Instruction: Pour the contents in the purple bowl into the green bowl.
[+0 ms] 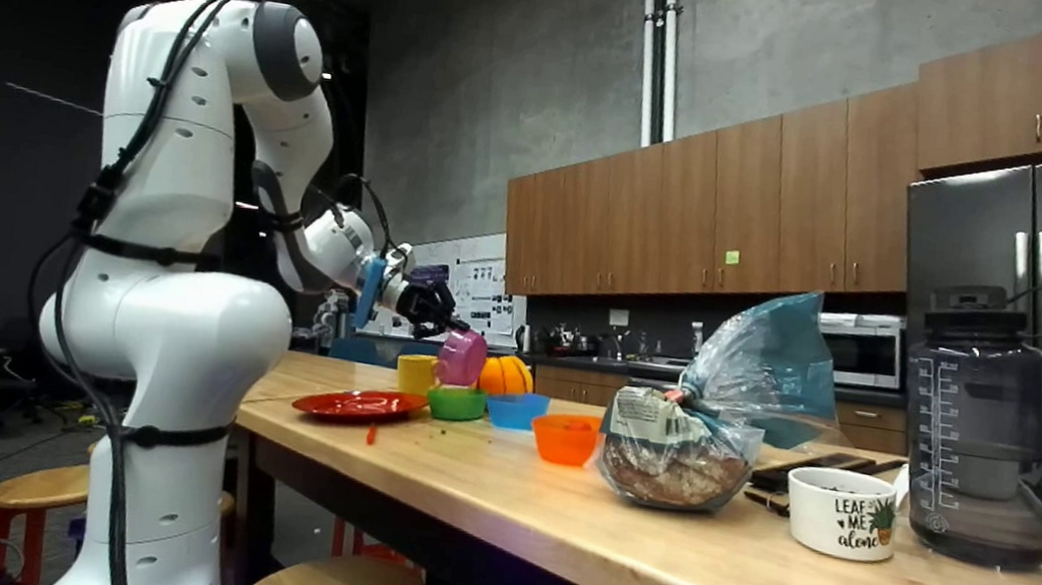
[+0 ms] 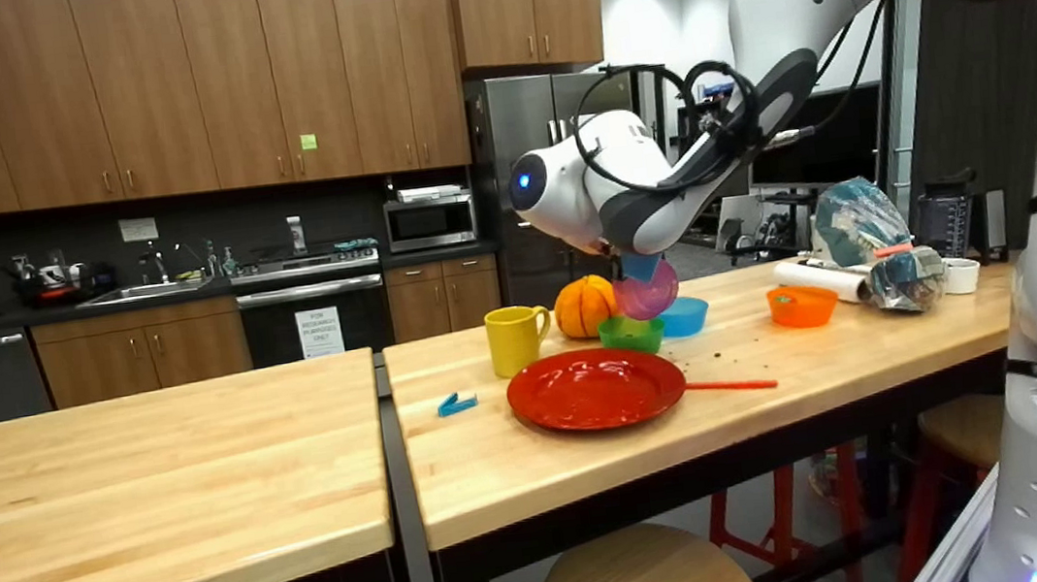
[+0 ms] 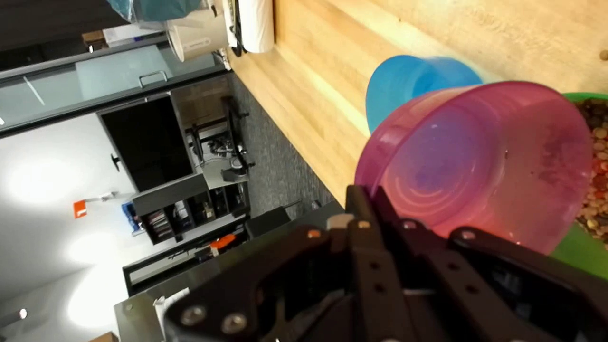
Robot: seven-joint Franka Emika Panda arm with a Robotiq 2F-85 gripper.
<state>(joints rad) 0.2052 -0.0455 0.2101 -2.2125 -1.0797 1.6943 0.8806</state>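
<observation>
My gripper (image 3: 373, 194) is shut on the rim of the purple bowl (image 3: 479, 152). The purple bowl is tipped on its side above the green bowl (image 1: 456, 404) in both exterior views (image 1: 461, 357) (image 2: 648, 292). Its inside looks nearly empty in the wrist view, with a few tiny specks on the wall. The green bowl (image 2: 631, 335) stands upright on the table. In the wrist view its edge (image 3: 582, 251) shows at the right, partly hidden by the purple bowl, with mixed beans or grains (image 3: 601, 175) inside. In an exterior view the arm hides the gripper's fingers.
A blue bowl (image 2: 683, 316) and an orange pumpkin (image 2: 584, 306) stand close to the green bowl. A yellow mug (image 2: 514, 340) and a red plate (image 2: 596, 389) are nearby. An orange bowl (image 1: 565, 439) and a bagged loaf (image 1: 675, 464) stand farther along. Small crumbs (image 2: 719, 356) lie on the table.
</observation>
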